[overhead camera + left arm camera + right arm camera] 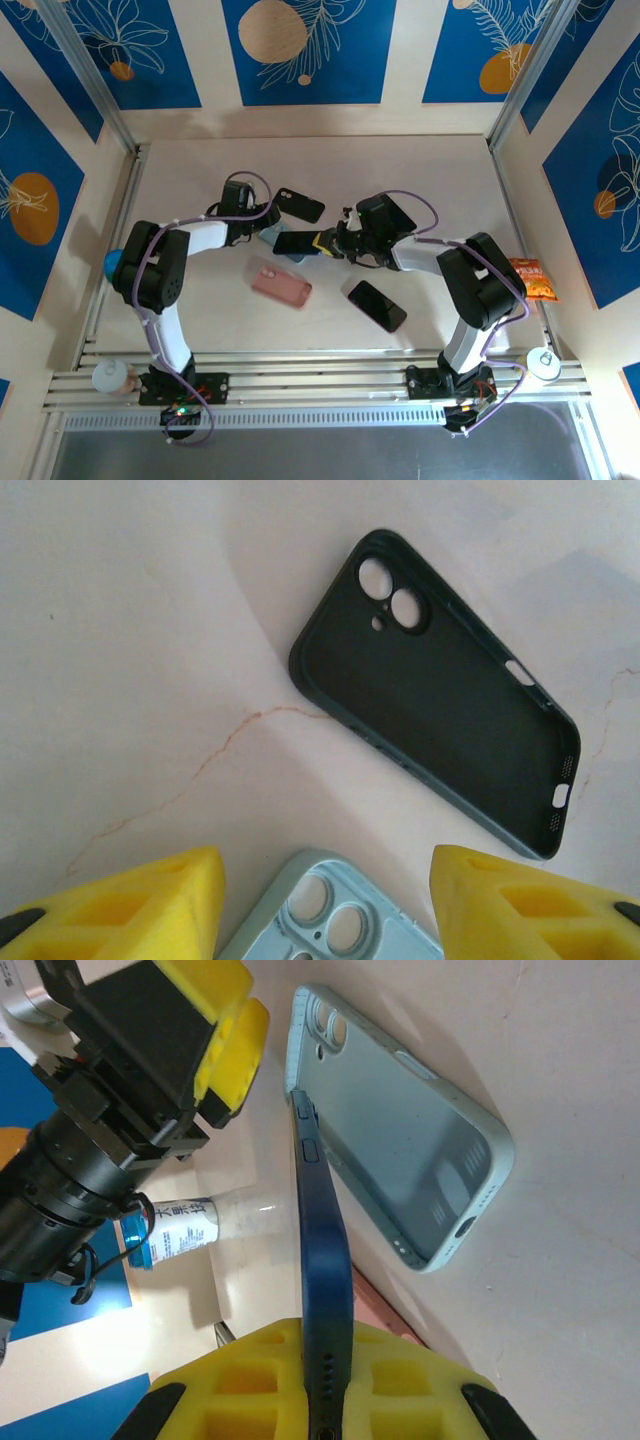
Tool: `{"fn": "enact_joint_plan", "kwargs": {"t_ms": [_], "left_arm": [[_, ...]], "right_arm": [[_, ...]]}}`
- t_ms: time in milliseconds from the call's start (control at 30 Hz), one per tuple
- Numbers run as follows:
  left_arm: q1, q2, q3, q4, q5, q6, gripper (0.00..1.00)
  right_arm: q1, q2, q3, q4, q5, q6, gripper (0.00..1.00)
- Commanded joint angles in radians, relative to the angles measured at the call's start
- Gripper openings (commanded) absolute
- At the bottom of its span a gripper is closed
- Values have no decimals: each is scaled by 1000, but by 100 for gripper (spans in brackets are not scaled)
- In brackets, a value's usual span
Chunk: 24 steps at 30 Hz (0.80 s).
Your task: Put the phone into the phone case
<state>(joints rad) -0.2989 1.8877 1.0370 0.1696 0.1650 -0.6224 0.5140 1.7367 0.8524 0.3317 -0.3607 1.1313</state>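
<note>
My right gripper (pixel 326 243) is shut on the phone (pixel 297 241), a dark blue handset held with its broad face up. The yellow pads (pixel 250 1380) pinch its lower end. The phone is just above the left rim of a light blue phone case (pixel 400 1135) that lies open side up on the table. My left gripper (pixel 262 228) hovers over the case's camera-hole end (pixel 330 915). It is open, with a yellow fingertip (pixel 170 900) on each side and a gap between each fingertip and the case. Its yellow finger (pixel 228 1030) also shows in the right wrist view.
A black case (pixel 440 700) lies open side up just beyond the blue one. A pink case (pixel 281 285) and a second black phone (pixel 377 305) lie nearer the arms. A small bottle (pixel 112 377), a blue object (pixel 112 263) and an orange packet (pixel 535 280) sit at the table's sides.
</note>
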Motion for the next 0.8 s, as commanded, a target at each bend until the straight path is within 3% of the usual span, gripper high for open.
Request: {"fn": "enact_joint_plan", "kwargs": {"t_ms": [0, 767], "left_arm": [[-3, 15, -39, 32, 32, -13, 58], [-65, -157, -263, 164, 85, -213, 58]], "right_arm": [[-7, 4, 36, 50, -12, 10, 0], [-40, -67, -27, -47, -53, -55, 0]]}}
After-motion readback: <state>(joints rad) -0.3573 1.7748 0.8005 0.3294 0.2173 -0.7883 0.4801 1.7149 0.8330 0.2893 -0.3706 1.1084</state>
